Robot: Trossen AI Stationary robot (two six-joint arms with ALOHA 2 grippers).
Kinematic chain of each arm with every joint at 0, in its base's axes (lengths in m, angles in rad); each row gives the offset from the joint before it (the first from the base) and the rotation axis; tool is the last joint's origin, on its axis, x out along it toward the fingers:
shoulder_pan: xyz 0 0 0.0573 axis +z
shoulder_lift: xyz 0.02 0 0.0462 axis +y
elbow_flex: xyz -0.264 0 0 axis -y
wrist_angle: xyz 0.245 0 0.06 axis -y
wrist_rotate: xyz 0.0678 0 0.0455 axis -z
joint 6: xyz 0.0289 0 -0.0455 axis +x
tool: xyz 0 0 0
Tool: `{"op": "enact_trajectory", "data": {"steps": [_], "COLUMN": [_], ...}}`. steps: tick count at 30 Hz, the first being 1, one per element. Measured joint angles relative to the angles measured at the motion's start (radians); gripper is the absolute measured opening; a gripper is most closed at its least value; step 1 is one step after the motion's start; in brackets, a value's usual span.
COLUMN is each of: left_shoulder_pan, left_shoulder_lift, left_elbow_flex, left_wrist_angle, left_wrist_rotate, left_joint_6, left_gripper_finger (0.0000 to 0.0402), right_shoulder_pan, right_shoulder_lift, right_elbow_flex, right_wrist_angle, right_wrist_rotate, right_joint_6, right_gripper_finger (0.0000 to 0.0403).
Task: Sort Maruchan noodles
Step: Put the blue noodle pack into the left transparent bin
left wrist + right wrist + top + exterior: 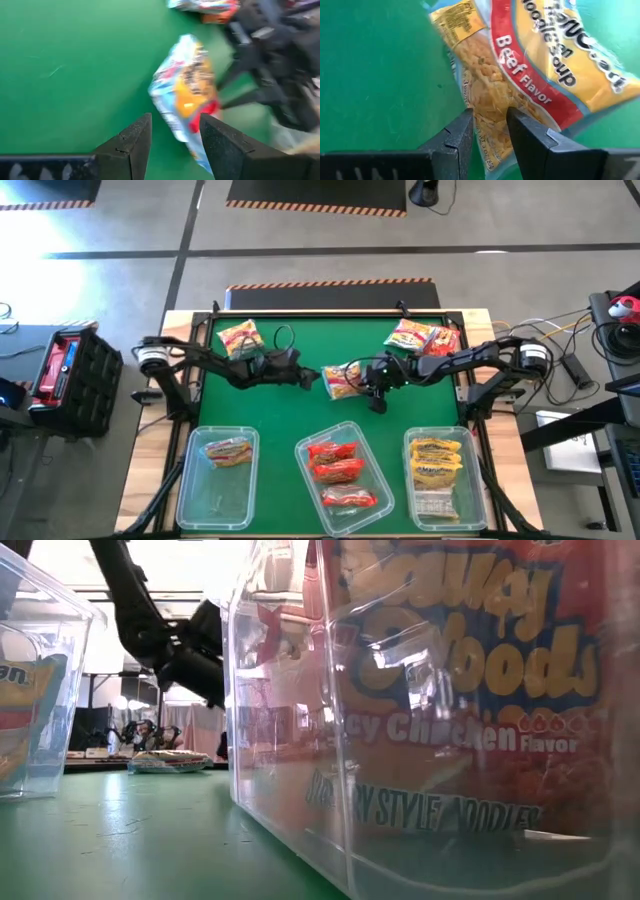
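Midtable, right hand (487, 122) pinches a beef-flavor noodle packet (520, 75); left hand (172, 135) reaches toward it, fingers parted, empty.

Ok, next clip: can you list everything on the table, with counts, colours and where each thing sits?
Table: one, green top, wooden edge.
Clear bins: three, in a row along the near edge.
Left bin: one orange-pink packet.
Middle bin: three red packets.
Right bin: yellow packets, count unclear.
Loose packets: one at far left; a small pile at far right, count unclear.
Beef-flavour packet: one, yellow and red, mid-table.
Black crate: one, off the table, left.
Left gripper: open, beside the beef-flavour packet.
Right gripper: shut on the beef-flavour packet.
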State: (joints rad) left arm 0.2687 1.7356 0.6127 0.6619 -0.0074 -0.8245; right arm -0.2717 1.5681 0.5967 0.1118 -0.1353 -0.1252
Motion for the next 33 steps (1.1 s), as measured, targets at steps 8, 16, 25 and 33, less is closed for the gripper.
{"op": "enact_trajectory", "data": {"steps": [8,16,25,33], "left_shoulder_pan": [0.000,0.001,0.014,0.006], "left_shoulder_lift": [0.144,0.169,0.129,0.129], "left_elbow_flex": [0.124,0.170,0.127,0.145], "left_wrist_angle": [0.059,0.070,0.069,0.077], "left_wrist_rotate": [0.056,0.204,0.212,0.218], "left_joint_6": [-0.021,0.029,0.046,0.038], "left_gripper_finger": [0.0178,0.0180,0.0180,0.0180], "right_shoulder_pan": [0.001,0.001,-0.002,-0.002], "right_shoulder_lift": [0.000,0.000,0.000,0.000], "right_elbow_flex": [0.003,0.003,0.003,0.002], "right_wrist_angle": [0.009,-0.020,-0.042,-0.036], "right_wrist_rotate": [0.000,0.006,0.006,0.006], "right_joint_6": [-0.031,-0.033,-0.055,-0.068], "right_gripper_finger": [0.0113,0.0111,0.0110,0.0109]}}
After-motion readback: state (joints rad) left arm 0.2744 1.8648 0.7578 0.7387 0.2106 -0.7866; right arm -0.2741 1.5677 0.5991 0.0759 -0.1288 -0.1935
